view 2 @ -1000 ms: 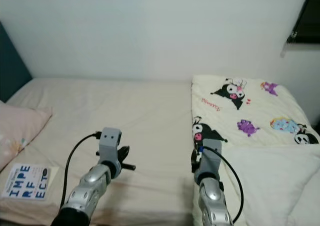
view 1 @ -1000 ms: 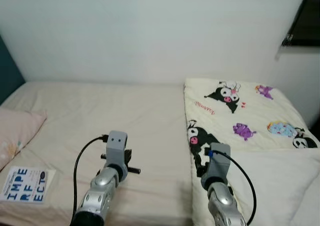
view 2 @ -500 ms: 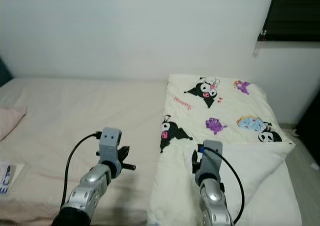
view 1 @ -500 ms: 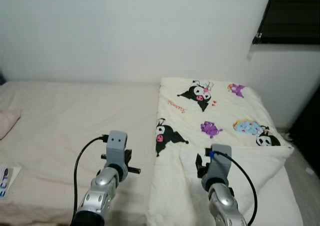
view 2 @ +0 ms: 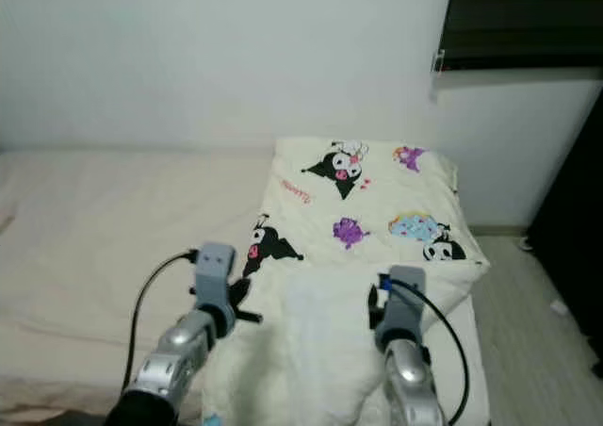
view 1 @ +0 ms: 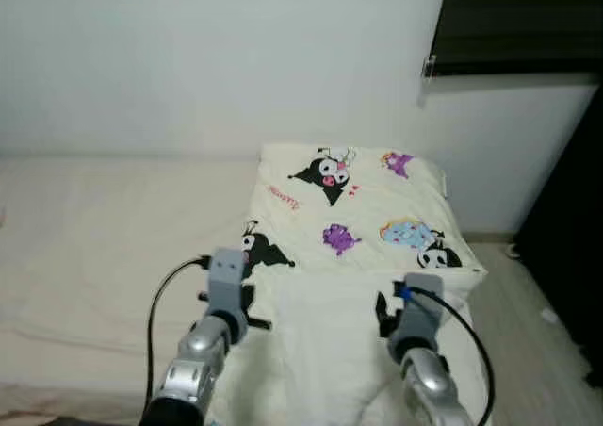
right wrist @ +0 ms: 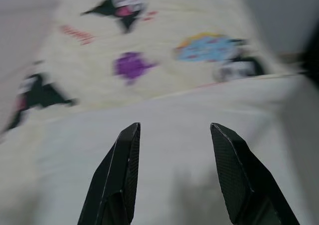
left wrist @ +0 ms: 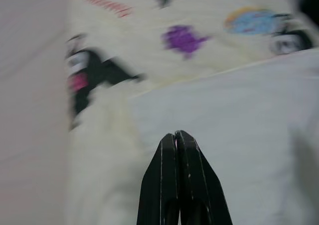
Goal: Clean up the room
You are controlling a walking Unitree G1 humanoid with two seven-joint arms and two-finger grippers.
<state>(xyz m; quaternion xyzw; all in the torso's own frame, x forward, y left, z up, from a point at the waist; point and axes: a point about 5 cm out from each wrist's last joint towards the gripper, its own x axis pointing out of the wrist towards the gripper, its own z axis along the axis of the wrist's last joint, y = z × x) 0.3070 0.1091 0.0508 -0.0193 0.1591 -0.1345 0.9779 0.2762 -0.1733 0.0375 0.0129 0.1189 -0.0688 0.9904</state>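
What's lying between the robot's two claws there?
Between the left gripper and right gripper, the head views show a folded-back white stretch of the cartoon blanket.

Both wrist views motion-blurred: cartoon prints on the blanket (left wrist: pixel 199 85) beyond the fingers unreadable. Right gripper (right wrist: pixel 174 135) finger bases cut off by the frame edge. Head views: both arms cut off at bottom edge, bed (view 1: pixel 94 228) cut off left.
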